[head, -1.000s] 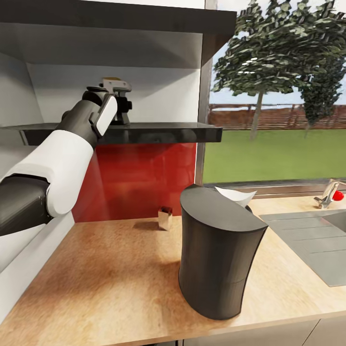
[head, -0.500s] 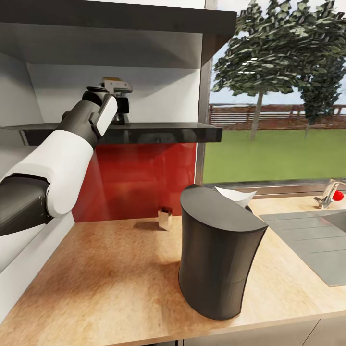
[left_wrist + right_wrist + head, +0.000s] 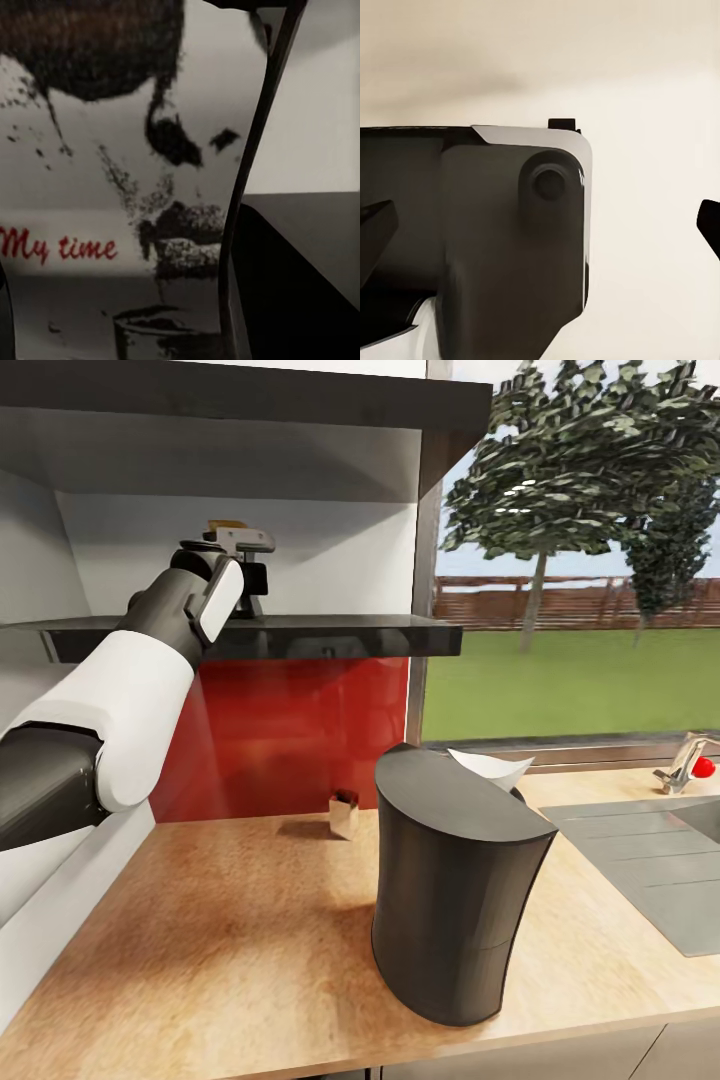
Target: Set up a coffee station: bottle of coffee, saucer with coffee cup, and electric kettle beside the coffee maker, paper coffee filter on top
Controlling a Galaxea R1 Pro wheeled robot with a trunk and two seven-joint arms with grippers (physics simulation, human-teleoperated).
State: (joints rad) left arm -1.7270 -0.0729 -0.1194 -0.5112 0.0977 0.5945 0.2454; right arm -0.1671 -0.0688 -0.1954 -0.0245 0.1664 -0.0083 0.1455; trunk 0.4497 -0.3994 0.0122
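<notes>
While my left pincer (image 3: 255, 575) grips the bottle of coffee (image 3: 112, 187) on the shelf (image 3: 330, 632), the filter (image 3: 492, 767) tops the coffee maker (image 3: 455, 890); bottle transfer remains

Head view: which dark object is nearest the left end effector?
The small dark gold-lidded jar on the shelf; the tall black coffee maker stands below.

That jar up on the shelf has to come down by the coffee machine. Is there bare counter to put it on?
Yes. The kitchen countertop is bare wood left of the coffee maker, from the small metal box by the red wall to the front edge. Right of the machine is a narrower strip, bordered by the sink.
</notes>
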